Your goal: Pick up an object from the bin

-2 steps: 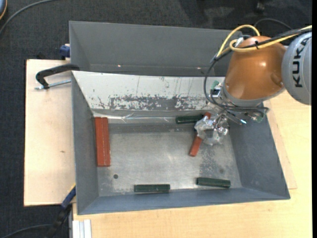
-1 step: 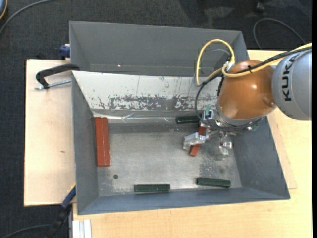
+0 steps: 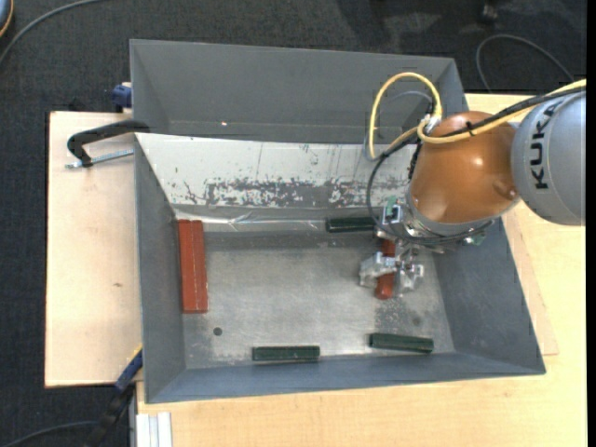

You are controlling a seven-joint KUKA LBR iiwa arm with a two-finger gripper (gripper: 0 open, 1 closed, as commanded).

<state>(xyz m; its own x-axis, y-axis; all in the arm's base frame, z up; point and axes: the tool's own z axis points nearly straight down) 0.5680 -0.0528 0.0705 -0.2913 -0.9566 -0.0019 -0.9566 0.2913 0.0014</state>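
My gripper hangs in the right half of the bin, below the orange wrist cover. A small red-brown block sits between its metal fingers, which are shut on it. A dark green bar lies just up and left of the gripper, against the back wall. Another dark green bar lies below the gripper, near the front wall.
A long red-brown block lies along the left wall. A third dark green bar rests by the front wall, left of centre. The arm and its cables cover the bin's right rear corner.
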